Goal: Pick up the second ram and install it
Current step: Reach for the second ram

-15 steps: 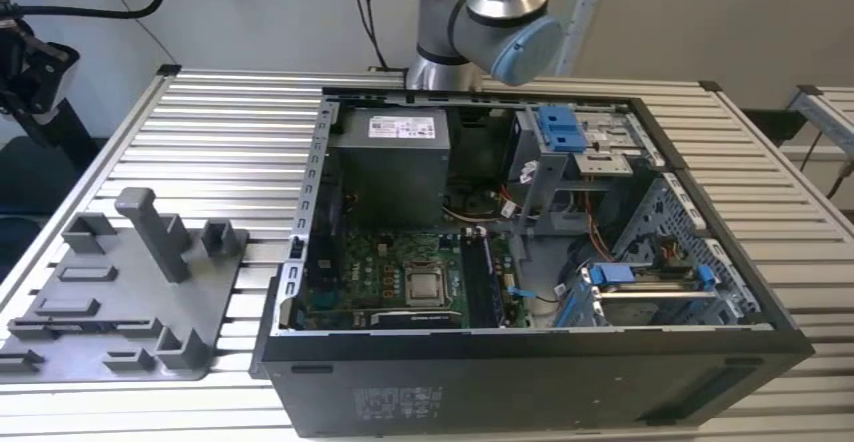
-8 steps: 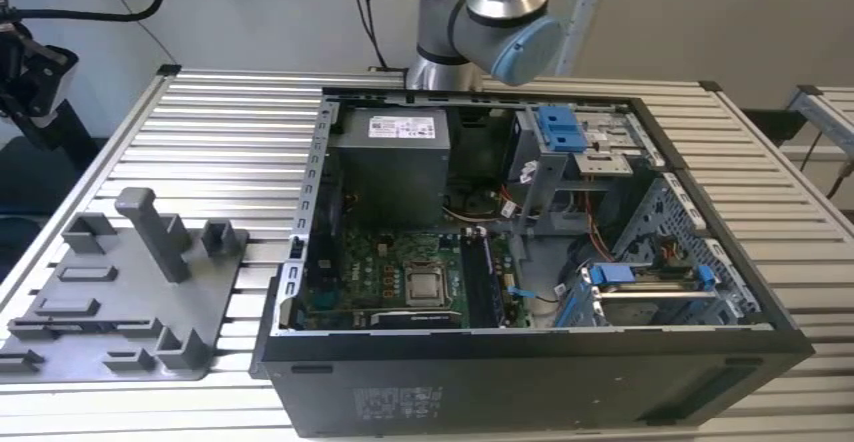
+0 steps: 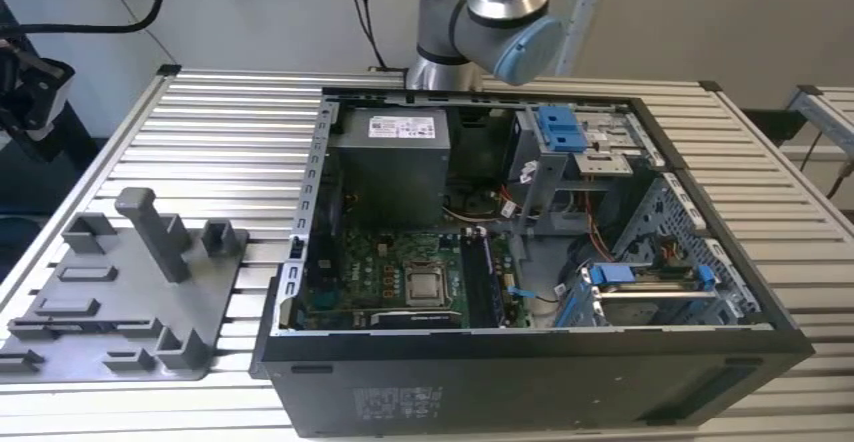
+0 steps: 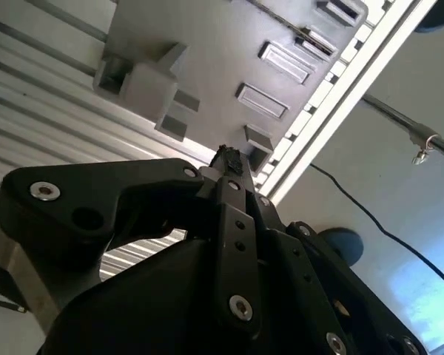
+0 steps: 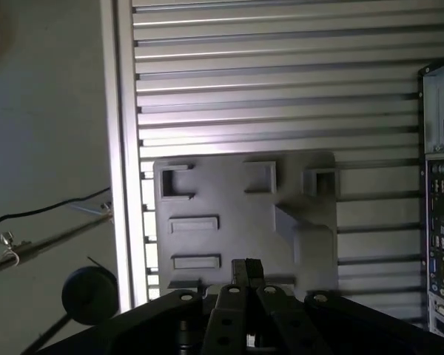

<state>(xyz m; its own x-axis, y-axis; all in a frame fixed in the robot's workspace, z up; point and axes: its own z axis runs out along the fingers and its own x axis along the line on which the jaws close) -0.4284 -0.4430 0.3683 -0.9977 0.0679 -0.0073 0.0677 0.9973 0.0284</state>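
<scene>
Ribbed metal desk (image 3: 227,112) lies below me, carrying the grey tray (image 3: 127,312) beside the open computer case (image 3: 534,382), and my gripper (image 5: 246,268) hangs closed tight above that tray, though where the second ram sits I cannot tell.

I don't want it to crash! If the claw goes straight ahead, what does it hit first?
Probably the grey tray with posts: the claw points at it, though the gap is hard to judge.

The ribbed metal tabletop (image 3: 234,112) carried two things. A grey plastic tray (image 3: 127,307) with upright posts lay just beside an open computer case (image 3: 534,387).
</scene>
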